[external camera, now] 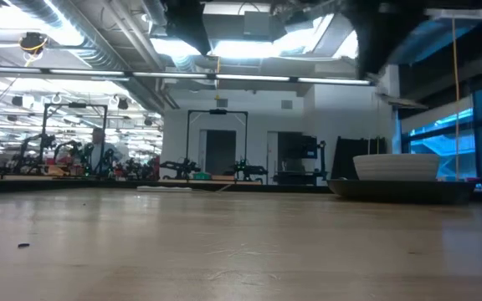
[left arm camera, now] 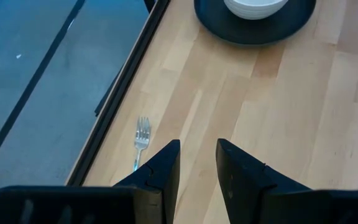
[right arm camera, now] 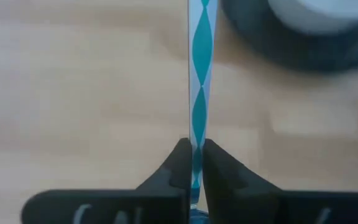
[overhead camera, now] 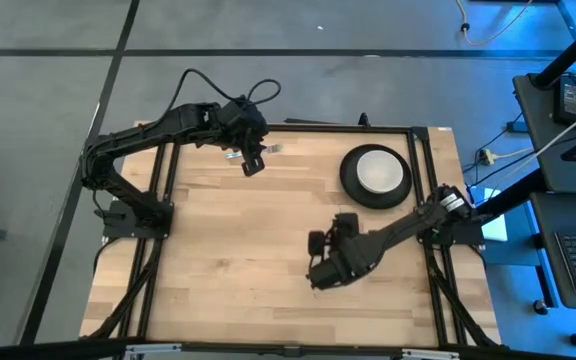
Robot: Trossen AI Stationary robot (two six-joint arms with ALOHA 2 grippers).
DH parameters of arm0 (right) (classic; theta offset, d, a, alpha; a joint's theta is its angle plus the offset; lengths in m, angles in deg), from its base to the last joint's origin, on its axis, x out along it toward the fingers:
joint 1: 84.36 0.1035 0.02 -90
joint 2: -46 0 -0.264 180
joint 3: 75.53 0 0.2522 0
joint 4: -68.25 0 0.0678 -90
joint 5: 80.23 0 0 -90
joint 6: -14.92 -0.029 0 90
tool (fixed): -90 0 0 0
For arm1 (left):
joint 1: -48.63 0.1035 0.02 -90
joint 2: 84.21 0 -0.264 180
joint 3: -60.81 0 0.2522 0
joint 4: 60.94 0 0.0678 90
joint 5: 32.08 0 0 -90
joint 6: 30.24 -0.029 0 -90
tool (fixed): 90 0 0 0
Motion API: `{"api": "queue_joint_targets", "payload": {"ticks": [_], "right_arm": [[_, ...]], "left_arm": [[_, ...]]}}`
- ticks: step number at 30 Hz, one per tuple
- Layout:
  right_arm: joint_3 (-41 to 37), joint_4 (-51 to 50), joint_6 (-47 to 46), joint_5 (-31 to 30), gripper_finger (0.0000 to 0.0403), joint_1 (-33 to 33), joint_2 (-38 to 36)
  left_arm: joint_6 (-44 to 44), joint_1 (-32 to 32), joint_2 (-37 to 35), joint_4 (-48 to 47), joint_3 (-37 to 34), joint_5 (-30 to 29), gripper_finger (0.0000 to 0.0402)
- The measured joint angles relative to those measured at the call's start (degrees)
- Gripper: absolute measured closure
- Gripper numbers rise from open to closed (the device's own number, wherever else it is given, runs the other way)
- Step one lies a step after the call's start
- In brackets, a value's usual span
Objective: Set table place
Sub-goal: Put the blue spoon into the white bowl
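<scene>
Seeing no readable writing | right gripper (right arm camera: pixel 192 163) clenched on teal-white patterned cutlery handle near plate (overhead camera: pixel 375 176) | left gripper (left arm camera: pixel 197 163) released beside fork (left arm camera: pixel 140 141)

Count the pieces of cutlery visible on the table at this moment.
1. A silver fork lies near the table edge, beside the left gripper. No spoon shows; it may be hidden under an arm. The right gripper pinches a teal-handled piece of cutlery, not on the table.

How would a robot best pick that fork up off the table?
Probably by the slim handle, coming straight down from above. The fork lies flat on the table close to its edge rail, so there is nothing to get under. The left gripper, open, hovers beside it.
</scene>
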Motion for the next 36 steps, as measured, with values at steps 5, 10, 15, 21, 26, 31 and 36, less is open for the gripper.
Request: {"api": "queue_joint_targets", "payload": {"ticks": [5,10,15,21,26,31,36], "right_arm": [[1.49,-0.03,2.83,-8.64,0.0379,-2.54,-0.82],[7.75,-0.03,10.86,-12.11,0.0381,-5.37,-0.8],[18.03,0.14,21.08,-16.54,0.0381,-7.23,-0.87],[29.21,0.1,34.9,-22.15,0.0381,-8.15,-0.91],[33.82,0.25,44.43,-22.74,0.0381,-10.65,-1.55],[29.97,-0.03,45.15,-22.79,0.0381,-13.33,-5.95],[24.35,0.08,44.88,-25.07,0.0381,-14.36,-11.67]], "left_arm": [[0.0,0.0,-0.04,-0.28,0.04,-0.01,0.0304],[-0.33,0.0,-0.04,-0.44,0.04,-0.01,0.0304],[-0.42,-0.01,-0.04,-0.77,0.04,-0.01,0.0304],[-0.46,-0.01,-0.04,-2.68,0.04,-0.02,0.0304],[-0.5,0.0,-0.04,-4.06,0.04,-0.46,0.0304],[-0.52,-0.02,-0.04,-5.52,0.04,-0.72,0.0304],[-0.58,0.62,-0.04,-7.39,0.04,-3.96,0.0304]]}}
